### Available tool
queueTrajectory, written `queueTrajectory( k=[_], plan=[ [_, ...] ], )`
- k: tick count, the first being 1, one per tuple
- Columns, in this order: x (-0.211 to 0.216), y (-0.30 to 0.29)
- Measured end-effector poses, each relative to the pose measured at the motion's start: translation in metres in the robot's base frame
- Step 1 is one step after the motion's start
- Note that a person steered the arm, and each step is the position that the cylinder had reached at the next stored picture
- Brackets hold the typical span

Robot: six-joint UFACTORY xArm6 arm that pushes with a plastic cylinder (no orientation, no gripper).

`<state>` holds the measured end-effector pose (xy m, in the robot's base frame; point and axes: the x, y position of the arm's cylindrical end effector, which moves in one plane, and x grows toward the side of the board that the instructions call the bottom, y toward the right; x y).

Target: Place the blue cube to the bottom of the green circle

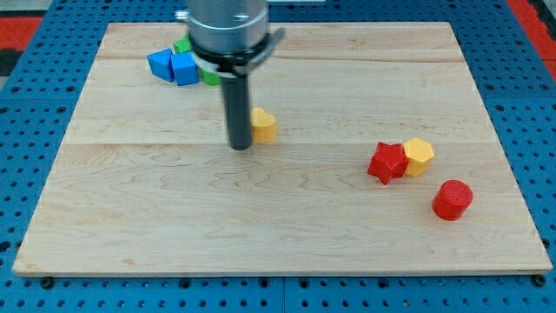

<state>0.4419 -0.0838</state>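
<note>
A: My tip point(240, 146) — a bare rod, no jaws to open or close; moving just left of a yellow wooden block point(263, 125).

B: The blue wooden cube point(185, 69)?

A: Far left, beside another blue block point(161, 64), touching green blocks point(208, 76). Approach judged pending; a reach behind it is needed. No writing seen.

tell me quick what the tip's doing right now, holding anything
My tip: no gripper, holds nothing; it is moving over the board beside the yellow block, on its left.
</note>
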Motion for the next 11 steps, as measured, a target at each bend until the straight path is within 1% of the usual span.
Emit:
queueTrajectory(
  k=[1,2,3,4,5,6,7,10,11],
  plan=[
    [-0.011,-0.101],
    [-0.054,-0.160],
    [-0.109,-0.186],
    [-0.144,-0.186],
    [-0.159,-0.144],
    [-0.159,-0.071],
    [-0.159,-0.022],
    [-0.112,-0.003],
    [-0.098,-0.018]
  ],
)
